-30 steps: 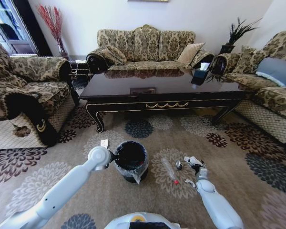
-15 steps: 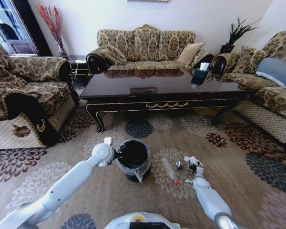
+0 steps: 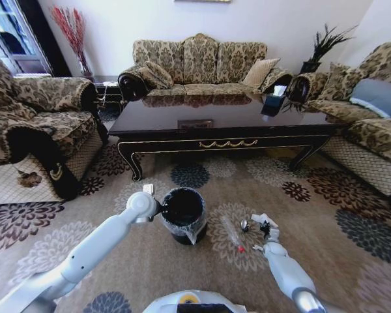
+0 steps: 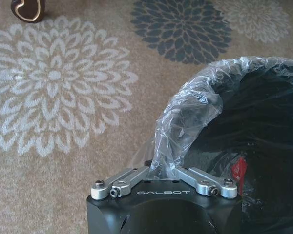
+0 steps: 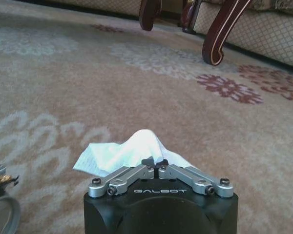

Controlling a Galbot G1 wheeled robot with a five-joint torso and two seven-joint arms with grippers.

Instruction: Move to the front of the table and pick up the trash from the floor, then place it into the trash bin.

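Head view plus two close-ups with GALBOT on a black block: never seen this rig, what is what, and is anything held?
It is a wheeled robot with two white arms. The wide picture comes from a camera on its head, looking down at the patterned floor in front of the table. The other two come from cameras on the wrists; the black block is the gripper's body.

The left gripper is shut on the clear liner at the rim of the trash bin. The right gripper, down by the carpet, is shut on a white paper piece.

On the floor between bin and right gripper lies a clear bottle with a red cap, with a few small bits beside it.
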